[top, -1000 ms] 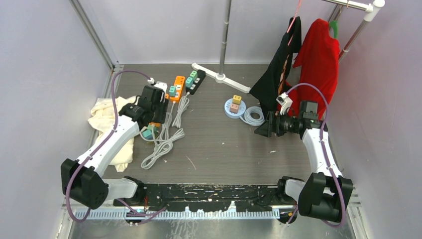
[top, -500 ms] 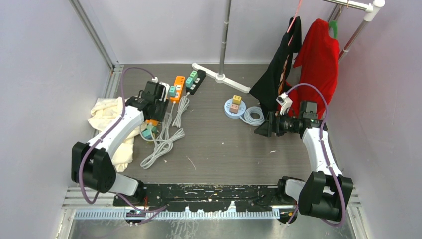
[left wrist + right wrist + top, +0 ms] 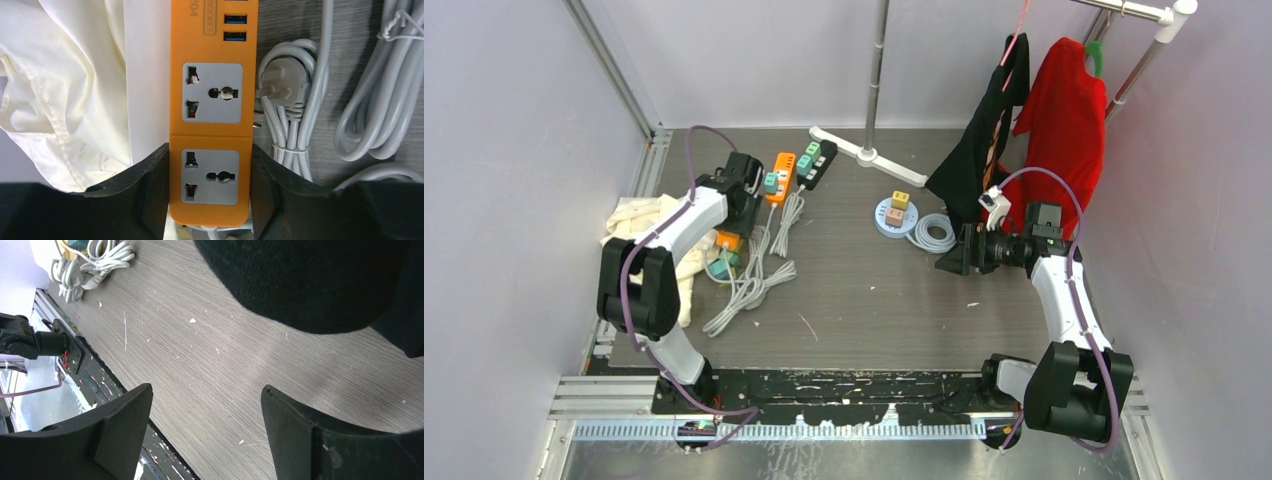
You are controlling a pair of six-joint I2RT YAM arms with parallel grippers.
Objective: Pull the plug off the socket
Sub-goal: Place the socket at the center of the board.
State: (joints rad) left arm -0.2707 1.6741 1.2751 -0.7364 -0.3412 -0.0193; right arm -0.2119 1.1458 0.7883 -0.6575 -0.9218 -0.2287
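Left wrist view: the left hand [image 3: 209, 150] is clamped on the near end of an orange power strip [image 3: 210, 100], a black finger [image 3: 150, 185] against each long side. The strip runs toward 12 o'clock; both sockets in view hold no plug. A loose grey plug [image 3: 282, 82] lies just beside the strip, at 2 o'clock from the hand. White cloth [image 3: 60, 90] lies at 10 o'clock.

Right wrist view: the right hand [image 3: 205, 405] is spread open above the surface [image 3: 210, 350], holding nothing.

Top view: the right hand sits well apart, at 3 o'clock from the left. A second orange strip [image 3: 781, 178] carrying a green plug [image 3: 770, 182] lies at 1 o'clock.
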